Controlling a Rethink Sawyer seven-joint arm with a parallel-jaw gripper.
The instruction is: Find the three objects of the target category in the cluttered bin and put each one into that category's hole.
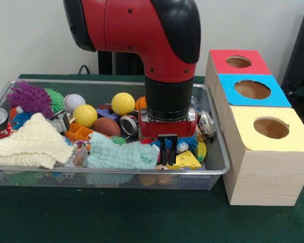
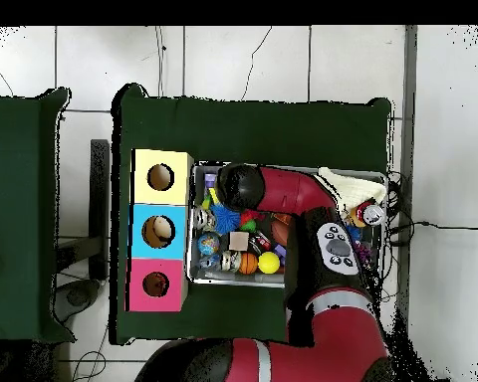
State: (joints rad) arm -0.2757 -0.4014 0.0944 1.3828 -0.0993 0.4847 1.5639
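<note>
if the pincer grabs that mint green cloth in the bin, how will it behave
The mint green waffle-textured cloth lies crumpled over other toys in the wire mesh bin, so it is probably floppy and light. It may drape or snag neighbours when lifted; it is unlikely to roll.

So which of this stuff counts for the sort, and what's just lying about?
Job:
gripper
mesh bin
red-topped box
blue-topped box
yellow-topped box

Lying about:
black cable on the floor
second green table
</note>
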